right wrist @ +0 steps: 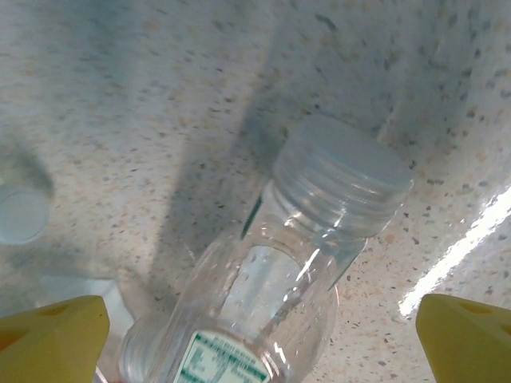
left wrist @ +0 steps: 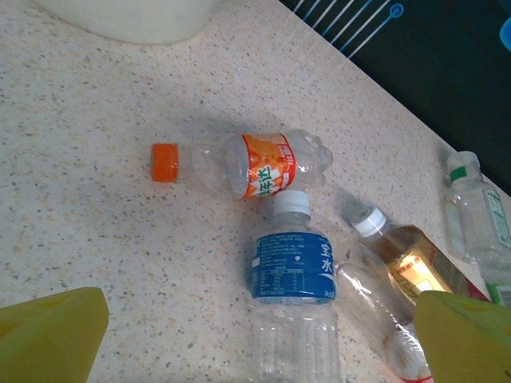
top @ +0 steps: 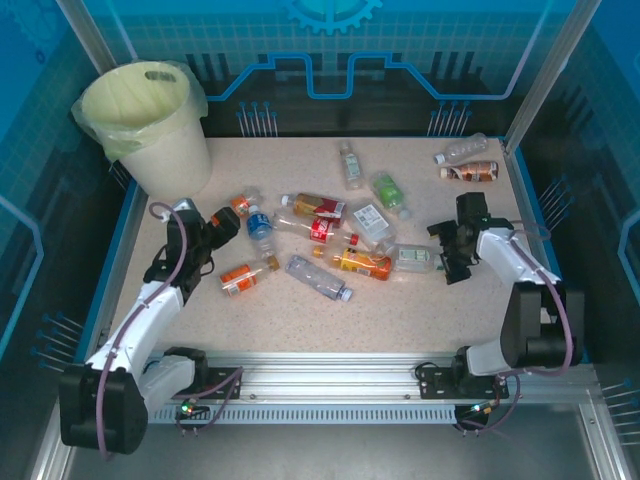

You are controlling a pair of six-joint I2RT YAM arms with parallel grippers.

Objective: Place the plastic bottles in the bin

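Right wrist view: the right end effector [right wrist: 255,339] stands wide, its yellow fingertips [right wrist: 52,335] cropped at the lower corners. Between them a clear bottle [right wrist: 267,291] lies on the desk [right wrist: 120,96], its label cut off below. In the left wrist view the left end effector [left wrist: 255,335], also wide, frames a blue-labelled bottle [left wrist: 291,267] whose base is out of frame, with an orange-labelled bottle [left wrist: 267,166] just beyond. The bin [left wrist: 136,20] shows merely as a sliver there, while the top external view has it [top: 150,120] at the far-left corner, apart from the scattered plastic bottles [top: 330,235].

Plastic bottles [top: 315,206] across table [top: 400,322], bin [top: 172,160] far-left
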